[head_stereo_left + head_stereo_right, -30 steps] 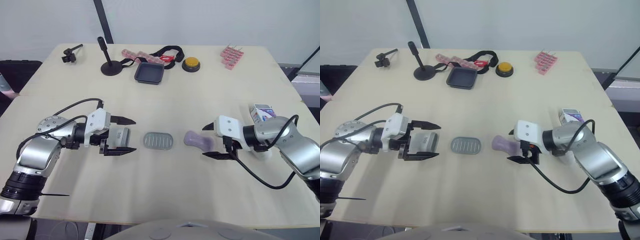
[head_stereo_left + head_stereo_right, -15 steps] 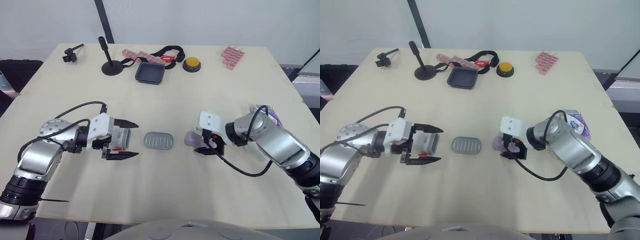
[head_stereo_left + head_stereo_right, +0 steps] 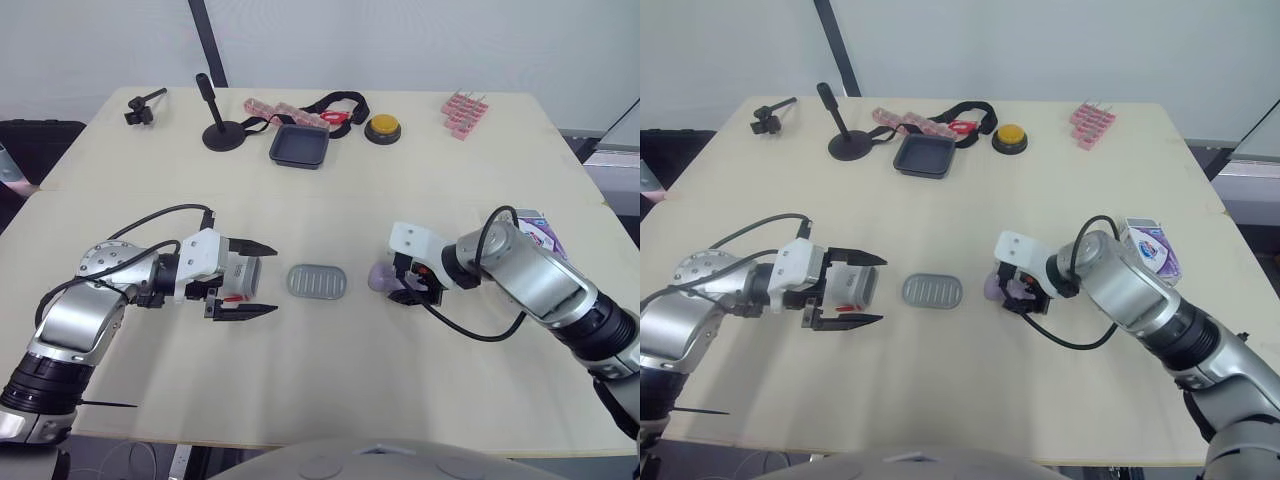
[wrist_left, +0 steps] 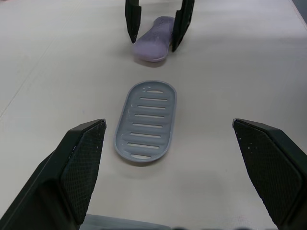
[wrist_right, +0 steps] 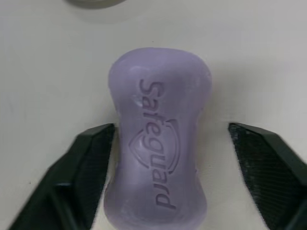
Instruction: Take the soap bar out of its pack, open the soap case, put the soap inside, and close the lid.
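The purple soap bar [image 5: 158,143] lies bare on the table, right of centre [image 3: 380,276]. My right gripper [image 3: 392,281] is open, with one finger on each side of the bar. The grey slatted oval case part [image 4: 146,120] lies flat mid-table [image 3: 317,281]. My left gripper [image 3: 272,279] stands open just left of it, fingers wide apart. A pale grey box-like piece [image 3: 242,274] sits between those fingers near the palm, not gripped. The white and purple soap pack [image 3: 535,228] lies behind my right arm.
Along the far side stand a black square tray [image 3: 299,146], a yellow button [image 3: 382,126], a black stand [image 3: 222,130], a black strap [image 3: 335,104] and pink pieces [image 3: 463,108]. A small black clamp [image 3: 143,105] sits at the far left.
My right gripper has moved left from beside the soap until its fingers straddle the bar. My left gripper has shifted slightly right towards the grey oval part.
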Robot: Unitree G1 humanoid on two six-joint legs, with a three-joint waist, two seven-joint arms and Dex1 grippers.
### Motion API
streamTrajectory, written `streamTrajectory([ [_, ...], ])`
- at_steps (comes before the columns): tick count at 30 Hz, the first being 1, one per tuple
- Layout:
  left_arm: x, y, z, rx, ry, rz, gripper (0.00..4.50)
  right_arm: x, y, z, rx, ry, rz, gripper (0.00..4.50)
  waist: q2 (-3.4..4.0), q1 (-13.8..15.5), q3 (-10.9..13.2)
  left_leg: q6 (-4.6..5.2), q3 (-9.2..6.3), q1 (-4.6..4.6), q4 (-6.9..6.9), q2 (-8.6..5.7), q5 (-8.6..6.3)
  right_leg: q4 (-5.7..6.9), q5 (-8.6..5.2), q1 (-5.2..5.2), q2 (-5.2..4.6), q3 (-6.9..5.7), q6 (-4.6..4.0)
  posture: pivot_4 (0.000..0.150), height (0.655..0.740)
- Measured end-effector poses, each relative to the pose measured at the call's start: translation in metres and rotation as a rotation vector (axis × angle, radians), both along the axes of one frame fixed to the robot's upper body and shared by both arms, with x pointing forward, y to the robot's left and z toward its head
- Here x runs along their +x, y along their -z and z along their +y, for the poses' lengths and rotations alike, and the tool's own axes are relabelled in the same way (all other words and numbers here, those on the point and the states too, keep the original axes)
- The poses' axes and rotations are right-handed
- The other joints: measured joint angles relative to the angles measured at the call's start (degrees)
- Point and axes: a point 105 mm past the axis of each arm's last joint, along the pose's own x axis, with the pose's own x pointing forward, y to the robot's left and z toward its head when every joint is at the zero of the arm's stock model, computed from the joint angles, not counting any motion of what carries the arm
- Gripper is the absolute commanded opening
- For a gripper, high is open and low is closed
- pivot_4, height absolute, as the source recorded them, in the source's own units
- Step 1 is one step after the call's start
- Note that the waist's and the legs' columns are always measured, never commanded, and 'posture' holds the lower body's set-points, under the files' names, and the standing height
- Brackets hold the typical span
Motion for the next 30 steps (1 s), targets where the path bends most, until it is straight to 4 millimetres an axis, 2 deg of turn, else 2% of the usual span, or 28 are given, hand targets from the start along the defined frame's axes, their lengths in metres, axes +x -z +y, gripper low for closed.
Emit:
streamTrajectory([
  [10,0.0,0.002,-0.001,0.001,-0.005,-0.021,4.5,-0.013,0.001,-0.014,-0.043,-0.047,0.023,3.09,0.0,-0.01,0.0,-0.01,0.0,0.01,-0.01,0.0,0.0,0.0,0.0,0.01,-0.01,0.01,0.0,0.15,0.74],
  [17,0.003,0.007,0.001,-0.004,-0.016,-0.013,4.5,-0.012,0.002,-0.017,-0.05,-0.049,0.018,3.09,0.0,0.04,-0.01,0.0,0.0,0.01,0.01,0.0,0.0,0.01,0.0,0.01,-0.01,0.01,0.0,0.15,0.74],
  [20,0.003,0.007,0.0,-0.005,-0.012,-0.022,4.5,-0.011,0.002,-0.017,-0.047,-0.049,0.013,2.38,-0.01,0.01,-0.02,0.0,0.0,0.04,0.01,0.0,0.0,0.02,0.0,0.04,-0.01,0.01,0.0,0.15,0.74],
  [24,0.004,0.007,0.001,0.002,-0.013,-0.029,4.5,-0.01,-0.002,-0.015,-0.036,-0.061,-0.004,1.74,-0.05,0.02,-0.06,0.0,0.0,0.17,0.01,0.01,0.0,0.01,0.0,0.17,-0.02,0.01,0.0,0.15,0.74],
  [30,0.004,0.008,0.002,0.006,-0.015,-0.029,4.5,-0.012,-0.003,-0.013,-0.032,-0.074,-0.003,1.73,-0.06,-0.04,-0.06,-0.01,0.0,0.31,-0.02,0.0,-0.01,0.01,-0.01,0.25,-0.02,0.02,-0.01,0.15,0.74],
])
